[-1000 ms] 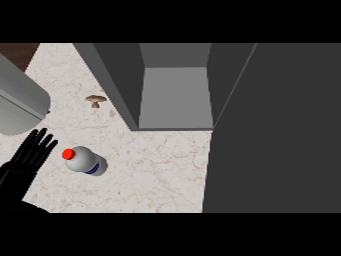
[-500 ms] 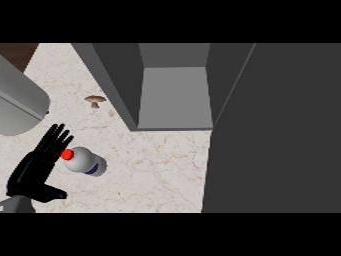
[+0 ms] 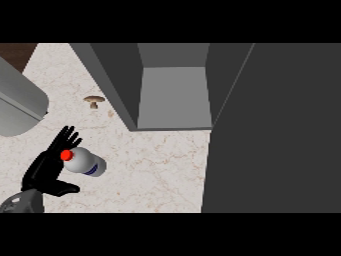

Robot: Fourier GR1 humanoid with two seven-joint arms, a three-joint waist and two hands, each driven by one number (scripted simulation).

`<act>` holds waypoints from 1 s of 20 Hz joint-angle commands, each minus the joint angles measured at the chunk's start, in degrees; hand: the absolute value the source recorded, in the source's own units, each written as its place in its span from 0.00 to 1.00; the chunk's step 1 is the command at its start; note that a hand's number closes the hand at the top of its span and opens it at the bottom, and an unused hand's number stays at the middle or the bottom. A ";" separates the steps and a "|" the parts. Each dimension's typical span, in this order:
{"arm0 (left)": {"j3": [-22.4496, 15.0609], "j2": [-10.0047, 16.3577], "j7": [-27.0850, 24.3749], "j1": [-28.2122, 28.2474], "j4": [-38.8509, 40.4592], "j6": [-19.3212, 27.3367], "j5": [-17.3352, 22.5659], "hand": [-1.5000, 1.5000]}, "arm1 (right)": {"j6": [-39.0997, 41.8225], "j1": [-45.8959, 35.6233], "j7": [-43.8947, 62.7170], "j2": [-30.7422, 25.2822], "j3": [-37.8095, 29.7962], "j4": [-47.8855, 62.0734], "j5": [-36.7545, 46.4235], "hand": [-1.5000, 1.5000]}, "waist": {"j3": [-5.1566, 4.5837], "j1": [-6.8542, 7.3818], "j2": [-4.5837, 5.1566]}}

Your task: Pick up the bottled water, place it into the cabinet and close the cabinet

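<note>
The robot's left hand (image 3: 44,170) is solid black, with slim fingers (image 3: 61,144) and a shorter, thicker thumb (image 3: 61,189). Behind it, a rounded grey forearm (image 3: 18,204) shows paler speckled patches near the wrist.

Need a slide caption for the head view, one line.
Left hand open beside the red-capped water bottle on the counter; cabinet open ahead, mushroom nearby.

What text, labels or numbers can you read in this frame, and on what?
No readable text anywhere.
On the water bottle: a dark blue label patch on its side, too small to read.
On the cabinet, mushroom and marble counter: no markings show.
</note>
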 commanded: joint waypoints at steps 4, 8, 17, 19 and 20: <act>-1.48 -0.57 -9.24 -1.72 7.31 -3.35 -2.00 0.00 | 2.33 1.66 -2.73 -2.09 -1.36 0.74 -2.55 0.00 | 0.00 -0.20 -0.01; -0.78 -0.72 -9.80 -5.86 12.46 -3.00 -1.74 0.00 | 2.26 1.58 -4.39 -1.33 -0.64 2.84 -1.76 0.00 | -0.08 -0.93 0.22; -1.31 -3.49 -7.95 -6.40 13.99 -9.17 0.43 0.00 | -0.01 -3.93 -0.28 -0.19 -1.18 3.05 -1.98 0.00 | -0.06 -0.21 0.20; -0.91 -1.43 -6.76 -6.88 15.03 -11.77 1.04 0.00 | -1.17 -5.12 0.74 0.97 0.91 3.60 -0.36 0.00 | -0.10 -0.14 0.30; -1.87 -6.01 -6.98 -7.24 13.98 -6.67 0.34 0.00 | -0.53 -5.36 0.30 -0.03 -1.05 3.62 -1.19 0.00 | -0.03 -0.03 0.14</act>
